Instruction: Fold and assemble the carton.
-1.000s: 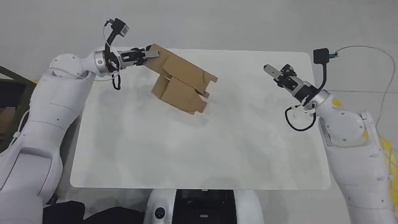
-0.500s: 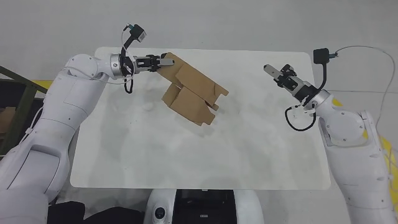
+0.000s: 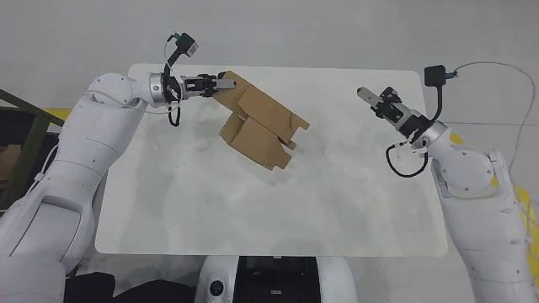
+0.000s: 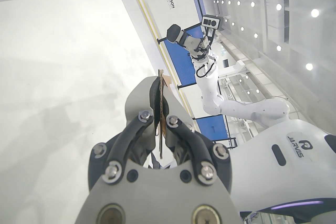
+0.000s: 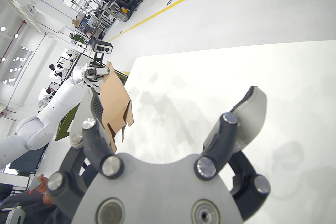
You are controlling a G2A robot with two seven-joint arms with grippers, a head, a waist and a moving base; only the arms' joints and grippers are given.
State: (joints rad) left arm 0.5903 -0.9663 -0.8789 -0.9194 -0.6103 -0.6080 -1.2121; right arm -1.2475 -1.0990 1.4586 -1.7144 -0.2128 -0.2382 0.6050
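Step in hand, as I judged it: early. The carton (image 3: 261,122) was a part-folded blank held by one corner, w/ panels not squared and flaps loose. No box shape yet.

The next move prob. calls for a 2nd grip. The R gripper (image 3: 364,94) would need to cross over and take a panel at the free end, opposite the L gripper (image 3: 221,84), so the 2 could open the sleeve into a box. Risk: held by one corner only, the blank could swing or twist, so lining up on a loose panel needs care.

L fingers (image 4: 139,101) were closed tight on the carton (image 4: 160,114). In the left wrist view the thin cardboard edge sat sandwiched btwn the pads and ran out just past the tips. The rest of the sheet hung beyond the fingertips, slanting away over the table (image 3: 253,210). I couldn't tell if its far end touched the tabletop.

R gripper (image 5: 172,96): fingers (image 5: 252,104) spread wide, nothing btwn them. The carton (image 5: 114,96) was well apart from them, far out ahead of the tips on the table's other side.
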